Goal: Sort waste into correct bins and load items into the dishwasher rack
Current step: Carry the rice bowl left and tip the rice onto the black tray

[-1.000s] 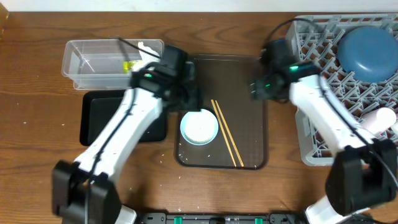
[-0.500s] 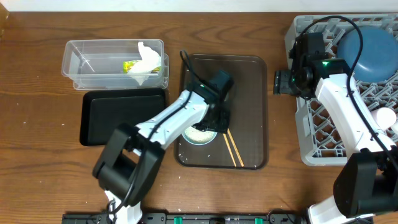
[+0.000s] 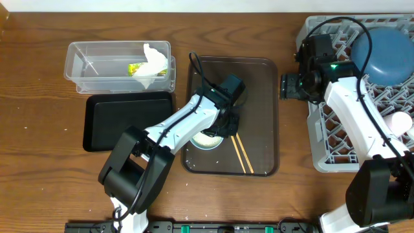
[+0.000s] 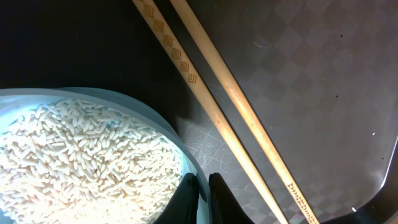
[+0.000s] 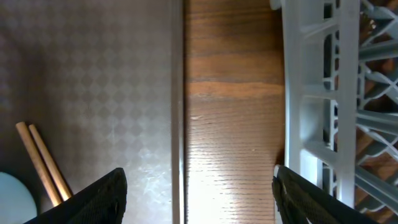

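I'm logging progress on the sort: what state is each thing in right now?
Small bowl: full of rice, on the brown tray, rim pinched by the left gripper.
Chopsticks: lying on the brown tray, not held.
Clear tub: holds wrapper and tissue.
Black tray: empty.
Rack: holds dark blue bowl and pink cup.
Right gripper: open, empty.

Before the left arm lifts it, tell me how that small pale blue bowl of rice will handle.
The small pale blue bowl looks rigid and thin-walled, so a rim pinch by the left gripper should hold. Gripped at one edge, it will probably tilt. The loose rice grains heaped near the rim would likely spill if it does.
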Robot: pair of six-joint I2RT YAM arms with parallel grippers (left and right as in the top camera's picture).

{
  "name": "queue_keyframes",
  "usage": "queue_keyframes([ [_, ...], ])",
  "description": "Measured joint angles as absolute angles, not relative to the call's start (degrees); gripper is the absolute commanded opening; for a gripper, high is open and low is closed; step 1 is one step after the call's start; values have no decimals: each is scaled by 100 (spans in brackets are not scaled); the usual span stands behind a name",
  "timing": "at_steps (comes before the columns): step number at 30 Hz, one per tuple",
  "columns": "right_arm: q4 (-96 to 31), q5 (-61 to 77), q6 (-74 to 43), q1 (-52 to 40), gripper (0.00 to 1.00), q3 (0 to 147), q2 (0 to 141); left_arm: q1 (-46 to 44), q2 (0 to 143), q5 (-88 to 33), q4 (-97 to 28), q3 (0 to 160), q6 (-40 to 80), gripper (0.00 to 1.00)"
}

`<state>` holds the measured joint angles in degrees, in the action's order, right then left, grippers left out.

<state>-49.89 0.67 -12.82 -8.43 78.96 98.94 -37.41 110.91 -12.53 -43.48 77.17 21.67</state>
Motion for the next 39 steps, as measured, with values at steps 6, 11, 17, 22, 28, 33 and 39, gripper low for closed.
queue_keyframes([
  [6, -5002, 67, -1282, -843, 74, 7896, 9894, -3741, 10868, -1160, -4587, 7719, 2163, 6],
  [11, -5004, 67, -1282, -843, 74, 7896, 9894, -3726, 10471, -1079, -4862, 7852, 2163, 6],
  [17, -5006, 67, -1282, -843, 75, 7896, 9894, -3498, 9878, -1057, -5057, 7926, 2158, 6],
  [22, -5002, 64, -1282, -843, 74, 7896, 9894, -2788, 9332, -1070, -5310, 7948, 2069, 6],
  [28, -5004, 67, -1282, -843, 74, 7896, 9894, -1441, 9030, -1900, -5581, 7964, 1551, 6],
  [33, -5006, 67, -1282, -843, 74, 7896, 9894, -178, 9032, -3275, -5592, 7832, 851, 6],
  [39, -5002, 82, -1273, -843, 73, 7896, 9894, 1297, 9032, -5076, -5592, 7159, -89, 6],
])
